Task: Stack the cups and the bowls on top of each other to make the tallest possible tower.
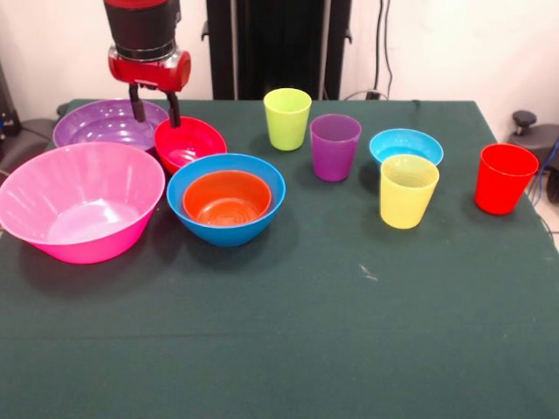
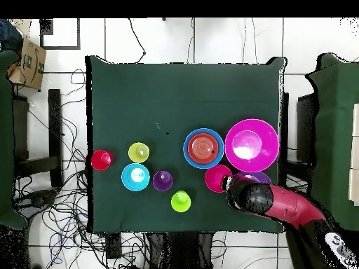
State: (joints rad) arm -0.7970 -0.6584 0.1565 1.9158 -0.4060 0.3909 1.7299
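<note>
My gripper (image 1: 155, 112) hangs open at the far left, its fingers (image 1: 174, 112) spread just over the far rim of the small red bowl (image 1: 189, 144), nothing held. The big purple bowl (image 1: 105, 124) lies to the left of it. The orange bowl (image 1: 227, 199) sits nested in the medium blue bowl (image 1: 229, 231), the only stacked pair. The very large pink bowl (image 1: 80, 202) stands at the left. The cups stand upright and apart: lime green (image 1: 287, 118), purple (image 1: 334, 147), yellow (image 1: 408, 192), red (image 1: 505, 179). The light blue bowl (image 1: 406, 144) is behind the yellow cup. From overhead, the arm (image 2: 270, 199) hides most of the purple bowl (image 2: 258, 175).
The table (image 1: 288, 340) wears a dark green cloth. Cables, chairs and a cardboard box (image 2: 26, 63) lie on the floor round it.
</note>
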